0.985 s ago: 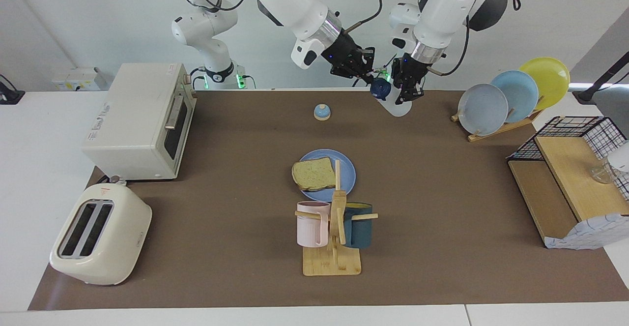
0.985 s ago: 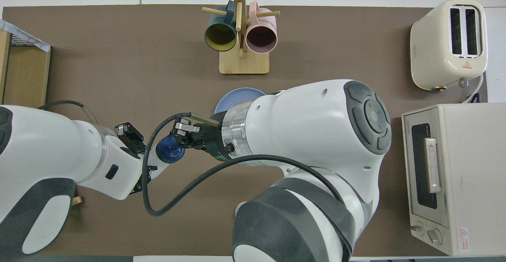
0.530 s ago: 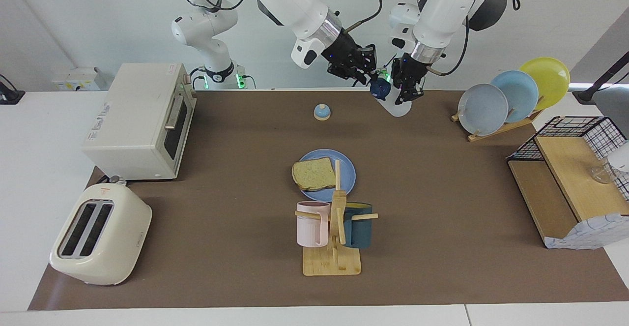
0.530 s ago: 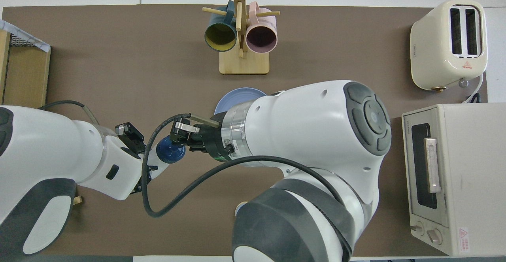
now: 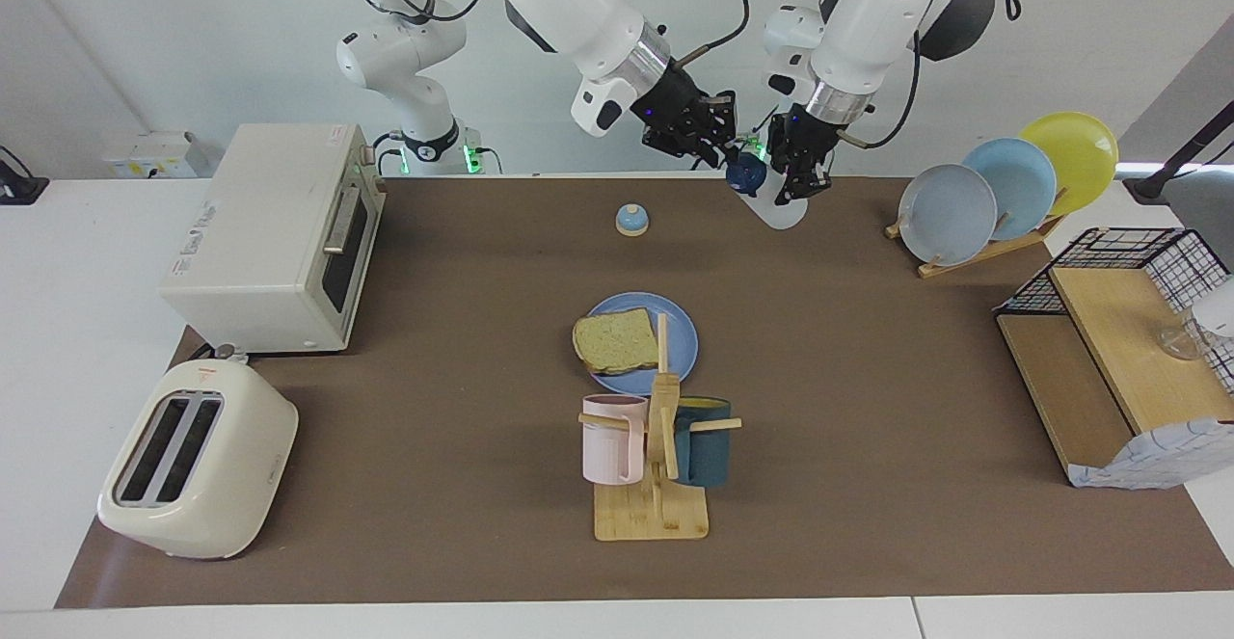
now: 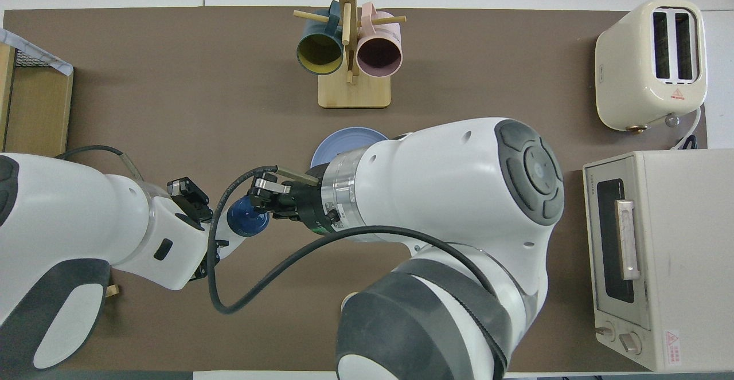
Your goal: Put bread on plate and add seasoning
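Facing cam shows bread (image 5: pixel 615 340) on plate (image 5: pixel 675 331), overhead hides it under R arm; L gripper (image 5: pixel 798 186) clamped on bottle (image 5: pixel 776 207), R gripper (image 5: pixel 725 149) at cap (image 6: pixel 247 218), jaws unclear.

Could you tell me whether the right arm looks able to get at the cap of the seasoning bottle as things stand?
Probably yes: the left gripper holds the seasoning bottle by its body, tilted, so its cap faces the right gripper, already at it with nothing between.
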`<state>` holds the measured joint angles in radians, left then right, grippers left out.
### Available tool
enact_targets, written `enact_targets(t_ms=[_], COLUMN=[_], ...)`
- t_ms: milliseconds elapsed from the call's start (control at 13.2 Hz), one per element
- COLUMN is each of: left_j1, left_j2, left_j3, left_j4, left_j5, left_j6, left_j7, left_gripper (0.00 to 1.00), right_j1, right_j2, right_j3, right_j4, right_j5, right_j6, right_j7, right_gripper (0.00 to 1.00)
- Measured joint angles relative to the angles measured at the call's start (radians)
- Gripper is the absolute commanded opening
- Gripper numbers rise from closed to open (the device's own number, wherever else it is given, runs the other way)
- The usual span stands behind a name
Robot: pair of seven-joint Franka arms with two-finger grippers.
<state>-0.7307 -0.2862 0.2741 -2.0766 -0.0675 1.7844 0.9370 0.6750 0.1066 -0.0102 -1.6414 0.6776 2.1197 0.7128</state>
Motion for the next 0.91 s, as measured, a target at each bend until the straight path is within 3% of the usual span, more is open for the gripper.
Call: enact_targets(t_ms=[227,379,909], left_j1=[0.000,0.000,0.000], left_j2=[0.000,0.000,0.000], left_j3=[0.000,0.000,0.002], left_j4=[0.000,0.000,0.000], left_j5=[0.000,0.000,0.000], left_j6=[0.001,0.001,0.005], left_j7=[0.000,0.000,0.000], left_gripper=[0.00,0.00,0.00], right_j1=[0.018,0.023,0.021], right_j2=[0.000,0.000,-0.001], right_j3=[0.002,0.002,0.000], right_j4=[-0.002,-0.004,-0.005], right_j5=[-0.001,-0.003,-0.004], right_j6=[0.000,0.000,0.001], right_j7=[0.000,0.000,0.000], right_gripper=[0.22,0.11,0.11])
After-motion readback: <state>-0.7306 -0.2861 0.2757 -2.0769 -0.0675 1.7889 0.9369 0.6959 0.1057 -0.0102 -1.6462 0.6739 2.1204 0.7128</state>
